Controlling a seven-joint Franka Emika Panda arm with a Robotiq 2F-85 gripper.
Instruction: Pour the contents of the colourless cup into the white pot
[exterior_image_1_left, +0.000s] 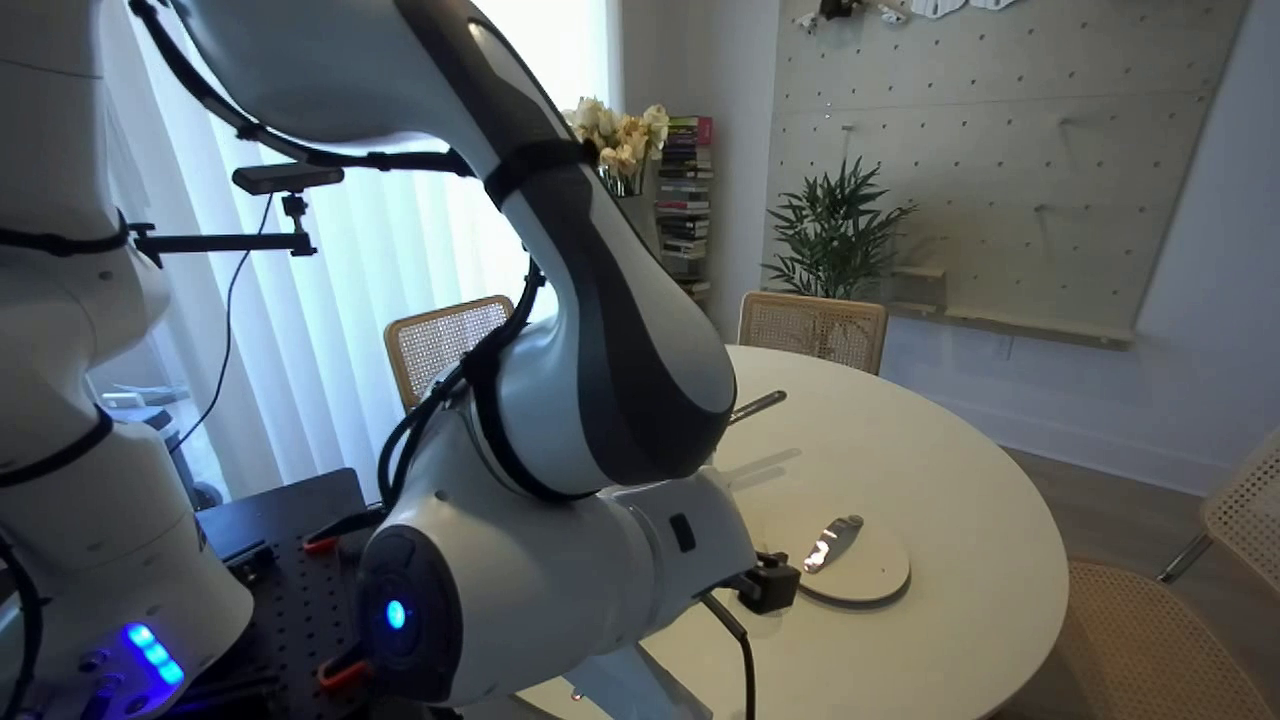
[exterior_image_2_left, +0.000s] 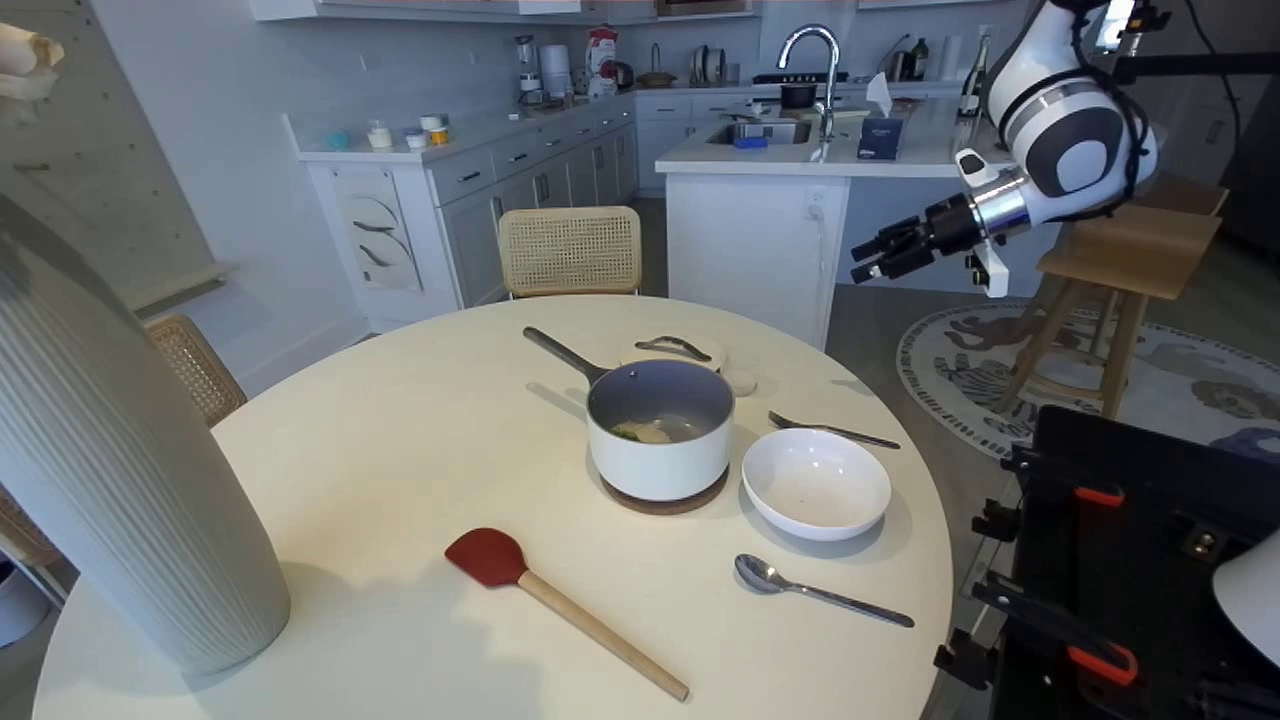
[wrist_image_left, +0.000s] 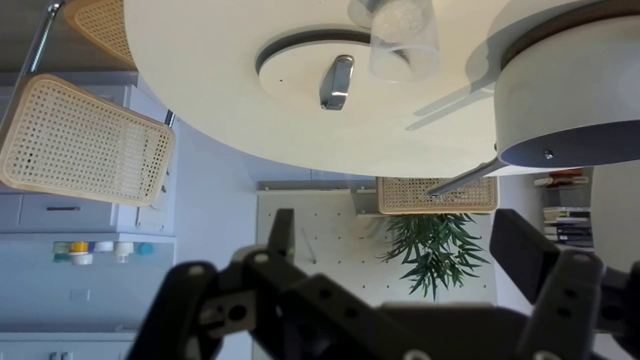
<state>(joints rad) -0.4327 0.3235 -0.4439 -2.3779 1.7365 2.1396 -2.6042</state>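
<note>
Hand (wrist_image_left: 397, 237) is gaping wide, holding nothing. The wrist view's edges are cropping the colourless cup (wrist_image_left: 404, 44) at one o'clock and the white pot (wrist_image_left: 572, 90) at two.

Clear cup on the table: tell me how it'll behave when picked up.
The clear cup is probably slippery, its walls looking smooth. Its pale contents sit low, which may steady it; a sharp tilt would likely spill them through the open top.
</note>
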